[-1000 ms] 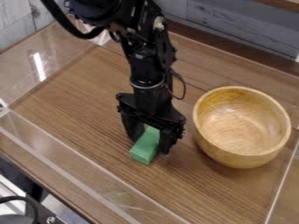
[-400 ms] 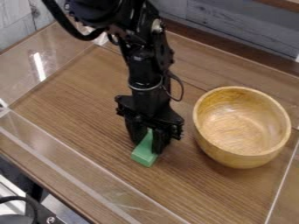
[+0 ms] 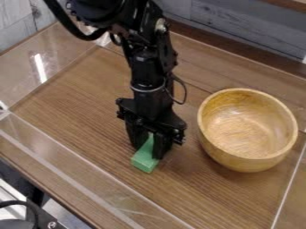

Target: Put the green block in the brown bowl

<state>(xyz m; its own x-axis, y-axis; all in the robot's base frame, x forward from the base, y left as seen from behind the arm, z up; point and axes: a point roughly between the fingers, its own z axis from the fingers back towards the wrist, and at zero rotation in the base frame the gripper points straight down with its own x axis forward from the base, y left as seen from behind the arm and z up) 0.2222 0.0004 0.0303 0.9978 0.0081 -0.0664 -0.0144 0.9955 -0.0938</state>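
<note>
The green block [image 3: 146,160] lies on the wooden table, its upper end caught between the fingers of my gripper [image 3: 152,147]. The gripper points straight down, and its black jaws stand pressed against the block's two sides. The block's lower end sticks out toward the front left and still rests on the table. To the right of the gripper stands the brown bowl [image 3: 246,157], round, thick-rimmed and with nothing inside. A narrow strip of table separates it from my fingers.
The wooden table [image 3: 72,112] is fenced by low clear walls [image 3: 48,148] along the left and front sides. A grey panel wall [image 3: 251,27] runs behind. My black arm [image 3: 138,45] rises from the gripper toward the upper left.
The jaws have narrowed slightly onto the green block's sides. The hand has kept its place, and the block has shifted slightly toward the front.
</note>
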